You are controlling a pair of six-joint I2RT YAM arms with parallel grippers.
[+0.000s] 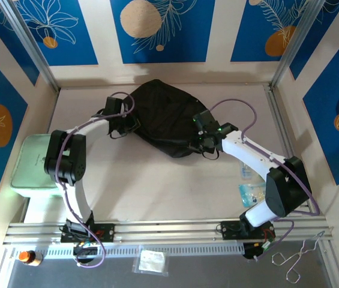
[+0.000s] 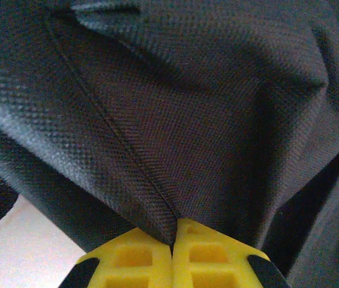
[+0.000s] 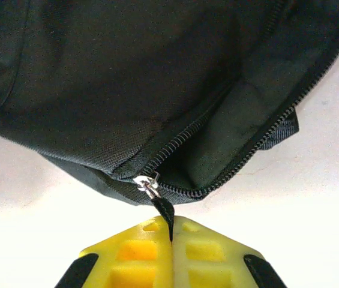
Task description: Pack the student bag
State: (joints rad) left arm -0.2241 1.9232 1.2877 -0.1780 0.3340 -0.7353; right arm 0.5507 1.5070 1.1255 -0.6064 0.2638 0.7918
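Item: student bag [image 1: 160,117], black woven fabric, crumpled, lying on the table [image 1: 157,186] at far centre, betw. my two arms.
Bag, L side: my left gripper [image 2: 172,233] is at the bag's left edge. Yellow fingers [image 2: 133,258] are pressed tog. with a fold of bag cloth pinched at the tips.
Seam: stitched seam [image 2: 109,138] runs diag. down the cloth to the pinch point.
Bag, R side: my right gripper [image 3: 171,227] is at the bag's near-right corner, tips closed tight on the black zip pull tab [image 3: 166,211].
Zip slider: silver metal slider [image 3: 147,183], just above the tab at the bag's lower edge.
Zip track: zip teeth [image 3: 187,141] run up and right from the slider. The two rows are parted, and the gap shows dark lining.
Strap end: short black webbing stub [image 3: 284,127] sticks out from under the bag beside the zip, partway along.
Surface: pale tabletop, showing under the bag in both wrist views.
Misc, L: pale green box [image 1: 34,161] at the table's left edge, beside my L arm.
Misc, R: clear plastic packets [image 1: 250,189] near my R arm, partly hidden by it.
Misc, front strip: small clear pouch [image 1: 152,262] w/ white label, centre. Orange-capped object [image 1: 28,258] at left, too small to ID. Wire tool [image 1: 298,259] w/ loop handles at right.
Surround: blue wall panels [image 1: 157,24] w/ white leaf and orange disc print.
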